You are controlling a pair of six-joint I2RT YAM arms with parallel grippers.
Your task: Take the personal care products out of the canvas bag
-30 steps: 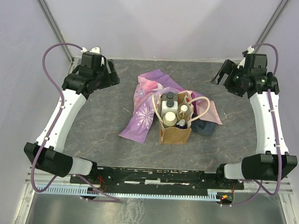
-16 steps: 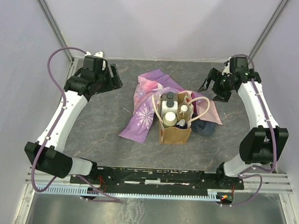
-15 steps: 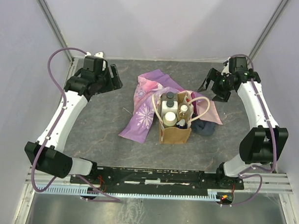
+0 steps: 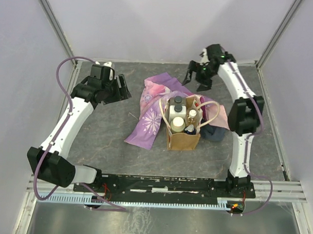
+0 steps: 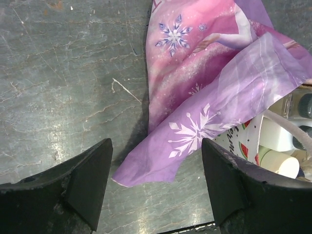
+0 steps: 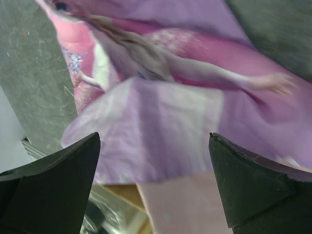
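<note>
1. Your right gripper (image 4: 198, 80) is swinging in from the far-right corner toward the far edge's middle, spread wide and empty.
2. Your left gripper (image 4: 122, 89) is hovering spread wide and empty.
3. The personal care products (image 4: 177, 113) are all sitting in the canvas bag (image 4: 182, 140) at mid-bench, so you are only approaching.

Beyond our left gripper (image 5: 156, 141), its fingers spread wide, we see a purple-pink snowflake cloth (image 5: 204, 73) lying on the scratched grey surface (image 5: 63, 83), partly covering the canvas bag (image 5: 243, 139) with bottles (image 5: 285, 165) inside.
</note>
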